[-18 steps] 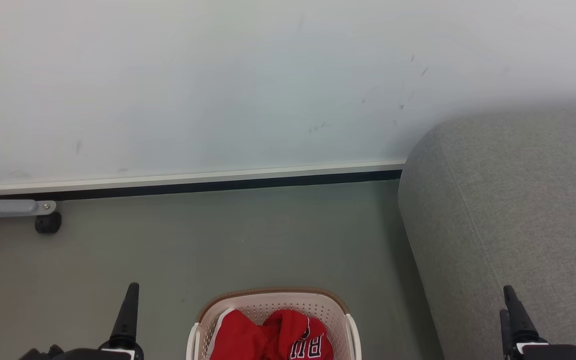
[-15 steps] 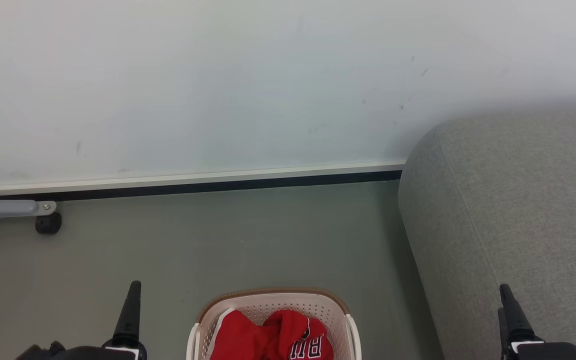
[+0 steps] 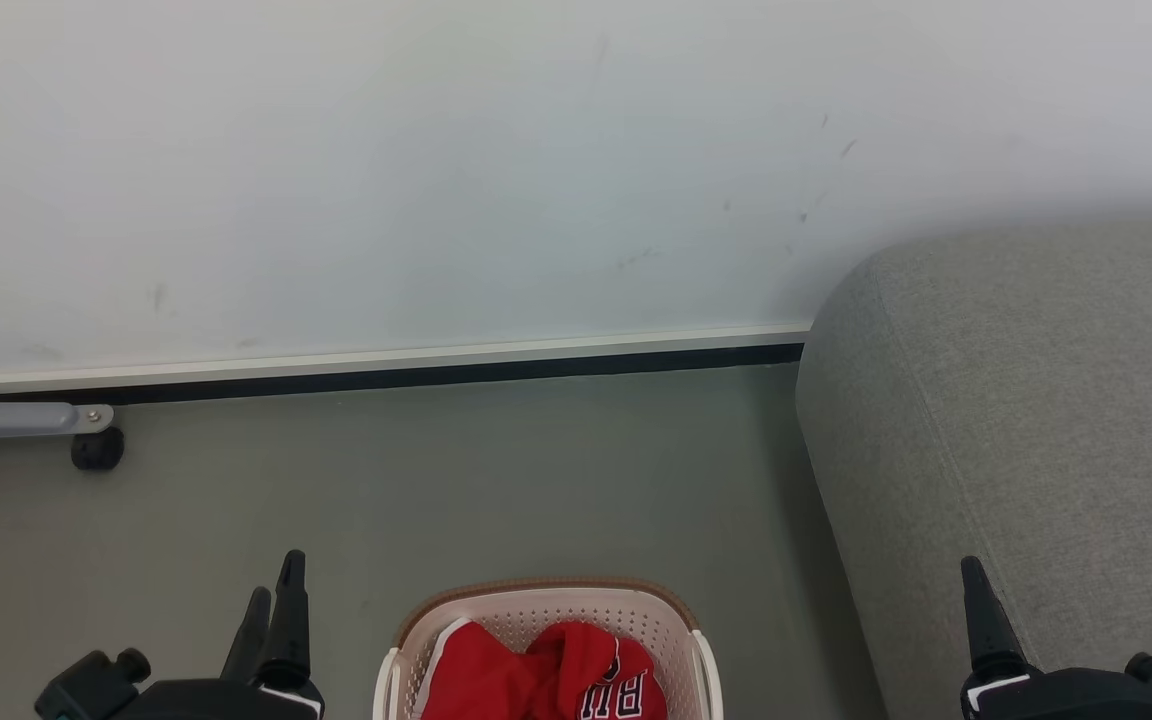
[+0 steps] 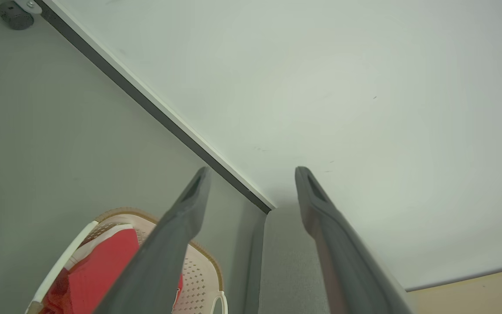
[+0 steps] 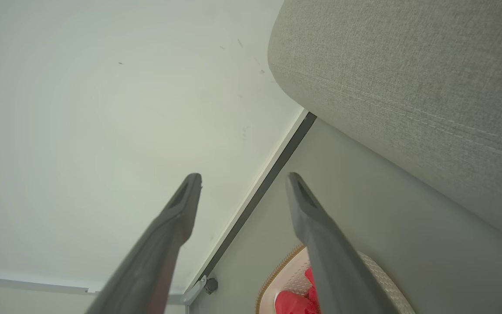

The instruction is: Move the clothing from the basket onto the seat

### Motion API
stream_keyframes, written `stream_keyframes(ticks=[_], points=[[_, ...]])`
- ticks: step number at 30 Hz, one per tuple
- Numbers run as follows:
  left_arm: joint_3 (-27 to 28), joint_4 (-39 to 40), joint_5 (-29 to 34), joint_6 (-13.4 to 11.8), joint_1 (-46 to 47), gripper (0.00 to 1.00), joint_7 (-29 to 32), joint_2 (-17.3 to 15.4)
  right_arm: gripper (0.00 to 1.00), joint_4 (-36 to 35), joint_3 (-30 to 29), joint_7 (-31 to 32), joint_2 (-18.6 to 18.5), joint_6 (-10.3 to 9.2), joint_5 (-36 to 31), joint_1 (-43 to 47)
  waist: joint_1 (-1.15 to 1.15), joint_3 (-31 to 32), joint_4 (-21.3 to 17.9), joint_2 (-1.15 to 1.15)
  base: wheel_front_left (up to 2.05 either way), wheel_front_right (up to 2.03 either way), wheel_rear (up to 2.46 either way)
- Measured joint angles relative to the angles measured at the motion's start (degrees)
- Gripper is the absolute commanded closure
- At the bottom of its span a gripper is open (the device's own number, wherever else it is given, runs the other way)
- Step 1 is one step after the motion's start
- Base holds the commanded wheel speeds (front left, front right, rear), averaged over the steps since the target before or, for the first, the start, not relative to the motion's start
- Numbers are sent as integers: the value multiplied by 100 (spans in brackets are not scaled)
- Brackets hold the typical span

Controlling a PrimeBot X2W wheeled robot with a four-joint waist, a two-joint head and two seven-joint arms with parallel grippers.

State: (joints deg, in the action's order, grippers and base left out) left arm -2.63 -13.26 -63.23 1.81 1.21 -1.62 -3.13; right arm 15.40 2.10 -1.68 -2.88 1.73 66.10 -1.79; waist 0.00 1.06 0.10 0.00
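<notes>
Grey floor (image 3: 496,480), basket (image 3: 546,592) — red clothing (image 3: 526,675) inside, perhaps two garments

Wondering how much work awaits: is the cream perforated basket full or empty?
Holding clothes: crumpled red white-trimmed garments lie inside the cream perforated plastic basket.

The sofa (image 3: 1036,420) wore coarse grey woven cloth, matt, with a stitched seam. The basket (image 3: 548,603) was smooth cream plastic punched with holes, its brown rim moulded to look woven. The clothing (image 3: 496,678) looked soft, red fabric. The floor (image 3: 486,470) and wall (image 3: 436,170) were smooth and dull. The left pincer (image 4: 252,171) and right pincer (image 5: 243,176) looked matt, dark.
</notes>
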Motion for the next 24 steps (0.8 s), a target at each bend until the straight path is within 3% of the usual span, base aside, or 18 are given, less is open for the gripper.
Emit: stream_keyframes(ticks=[24], points=[[-166, 242, 2529, -386, -291, 0, -525, -155, 0, -135, 594, -506, -145, -334, -2080, 57, 0, 35, -17, 0, 0, 0, 0]])
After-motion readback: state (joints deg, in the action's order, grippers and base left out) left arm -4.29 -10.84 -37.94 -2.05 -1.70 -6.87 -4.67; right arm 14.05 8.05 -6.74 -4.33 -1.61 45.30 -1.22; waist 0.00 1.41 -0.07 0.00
